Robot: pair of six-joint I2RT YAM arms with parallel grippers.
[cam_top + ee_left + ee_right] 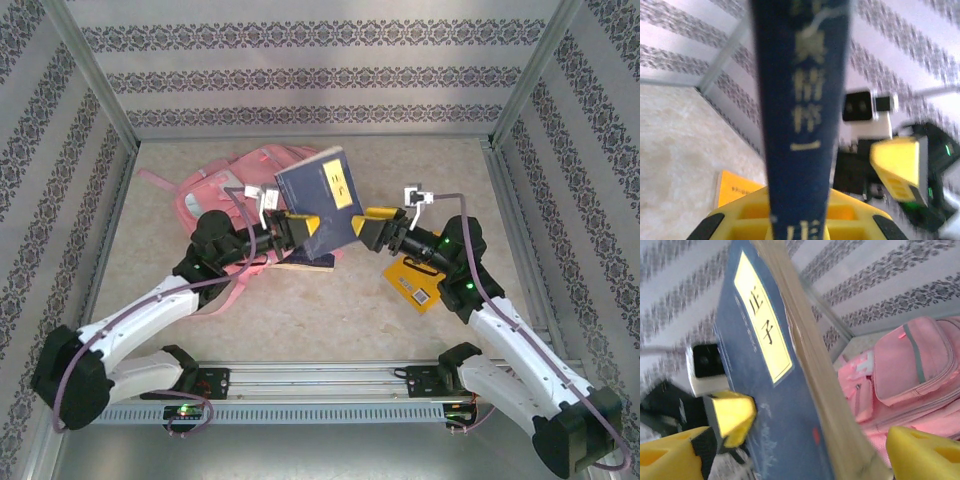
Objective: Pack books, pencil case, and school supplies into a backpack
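1. the left pincer (300, 225) is clamped on the spine of the navy book (318, 190) and holds it up off the surface (330, 330), between the two arms and just in front of the backpack (215, 190)
2. the right pincer (372, 228) stands spread wide with a jaw on each side of the book's near right corner, gripping nothing
3. risk: the book hangs from one narrow grip at its spine, with most of its weight above, so it could swing or slide out and drop on the dark book lying below it
4. risk: if the right arm pulls away crookedly, a jaw could catch the cover or the pages and twist the book in the left grip
5. risk: the backpack lies flat and limp, and from the overhead view i cannot tell whether its mouth is open; a book pushed against closed fabric would only shove the bag away
6. the yellow book (418, 285) lies under the right arm, where the arm could drag it
7. the navy book's long axis runs from the pincers up and away toward the far wall, tilted, not flat
8. its spine faces the left wrist, its page edge the right wrist, and the cover with the yellow label faces up
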